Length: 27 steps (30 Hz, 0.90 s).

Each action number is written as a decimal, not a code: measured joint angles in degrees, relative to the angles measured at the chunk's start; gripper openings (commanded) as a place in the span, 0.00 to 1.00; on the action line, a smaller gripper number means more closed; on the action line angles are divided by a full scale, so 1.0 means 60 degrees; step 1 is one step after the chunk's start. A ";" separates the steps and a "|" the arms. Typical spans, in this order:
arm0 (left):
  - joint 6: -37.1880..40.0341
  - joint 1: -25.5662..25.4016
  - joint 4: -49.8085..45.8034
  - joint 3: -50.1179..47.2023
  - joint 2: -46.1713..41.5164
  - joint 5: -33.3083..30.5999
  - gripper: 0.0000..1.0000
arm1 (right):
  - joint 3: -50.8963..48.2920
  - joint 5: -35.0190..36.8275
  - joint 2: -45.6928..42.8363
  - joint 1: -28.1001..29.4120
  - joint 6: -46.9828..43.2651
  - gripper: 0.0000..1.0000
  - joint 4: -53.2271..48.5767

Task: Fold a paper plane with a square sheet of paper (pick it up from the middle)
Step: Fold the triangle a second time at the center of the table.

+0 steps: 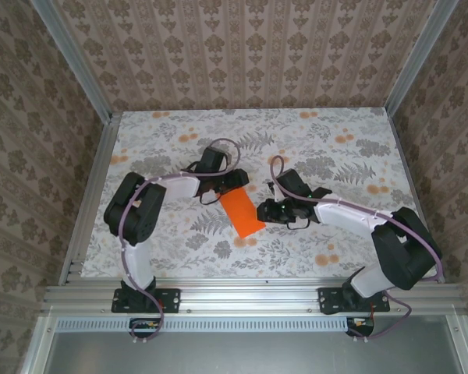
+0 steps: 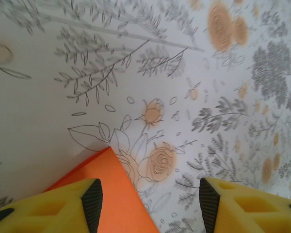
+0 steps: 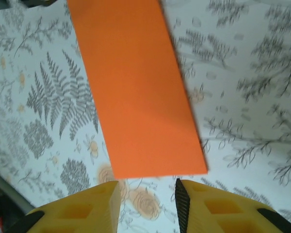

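Observation:
The bright orange paper (image 1: 242,212) lies flat mid-table as a long rectangle, longer than wide, not a dart shape. In the left wrist view one corner of the paper (image 2: 109,194) shows a darker second edge beneath it, like a folded layer. My left gripper (image 1: 234,181) hovers at the paper's far end, open wide (image 2: 148,204), its left finger (image 2: 89,201) over the paper and nothing between the pads. My right gripper (image 1: 264,210) sits at the paper's right side, open (image 3: 148,206), just short of the short edge of the paper (image 3: 136,87).
The floral-printed tabletop (image 1: 335,156) carries pale orange flower blotches (image 2: 160,162) and grey ferns (image 3: 58,102). Patterned walls and aluminium rails (image 1: 86,202) enclose the table on the left, back and right.

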 measured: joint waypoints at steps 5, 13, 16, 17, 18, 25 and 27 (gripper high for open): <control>0.0073 0.0495 -0.0474 -0.0557 -0.1865 -0.0495 0.69 | 0.1552 0.1111 0.1246 0.0412 -0.0736 0.40 -0.0667; -0.0222 0.1636 -0.1089 -0.2867 -0.3665 -0.1169 0.81 | 0.4448 0.2142 0.3982 0.1118 -0.1931 0.39 -0.1570; -0.0353 0.1687 -0.1530 -0.3523 -0.4084 -0.1428 0.85 | 0.5264 0.2237 0.4736 0.1191 -0.2131 0.39 -0.1752; -0.0364 0.1687 -0.1661 -0.3646 -0.4215 -0.1512 0.86 | 0.5493 0.2244 0.4943 0.1198 -0.2149 0.39 -0.1785; -0.0364 0.1687 -0.1778 -0.3748 -0.4364 -0.1570 0.88 | 0.5748 0.2251 0.5173 0.1195 -0.2167 0.39 -0.1832; -0.0382 0.1796 -0.1953 -0.4025 -0.4987 -0.1730 0.95 | 0.6524 0.2645 0.6036 0.1195 -0.1960 0.42 -0.2033; -0.0375 0.1796 -0.1956 -0.4047 -0.5023 -0.1701 0.95 | 0.6575 0.2823 0.6036 0.1198 -0.1690 0.43 -0.2102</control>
